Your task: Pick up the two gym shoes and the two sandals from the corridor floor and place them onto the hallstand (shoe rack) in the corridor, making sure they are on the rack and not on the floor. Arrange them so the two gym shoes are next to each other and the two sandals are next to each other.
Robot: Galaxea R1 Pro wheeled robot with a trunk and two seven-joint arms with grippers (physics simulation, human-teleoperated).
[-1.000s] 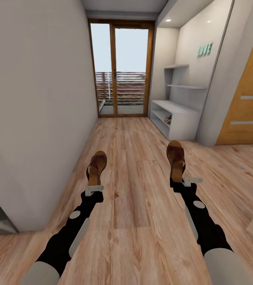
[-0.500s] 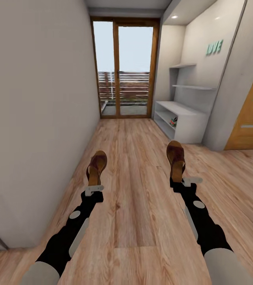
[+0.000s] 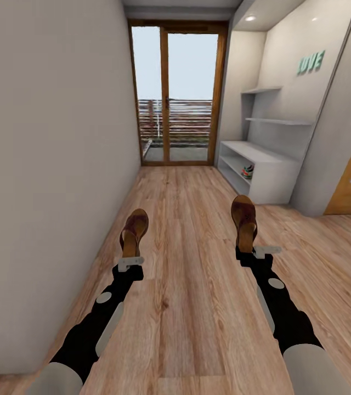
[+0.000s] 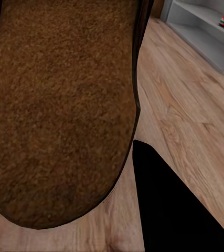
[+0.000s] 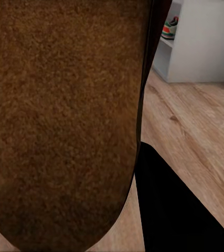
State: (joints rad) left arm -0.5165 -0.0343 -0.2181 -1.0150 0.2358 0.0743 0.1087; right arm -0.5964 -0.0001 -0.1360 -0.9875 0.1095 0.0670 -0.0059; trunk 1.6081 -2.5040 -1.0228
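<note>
L jaws clamp left sandal, R jaws clamp right sandal; hallstand ahead-right, nearer R arm.

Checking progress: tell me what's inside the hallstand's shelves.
A gym shoe sits in the hallstand lower shelf row; its mate lies beside it.
</note>
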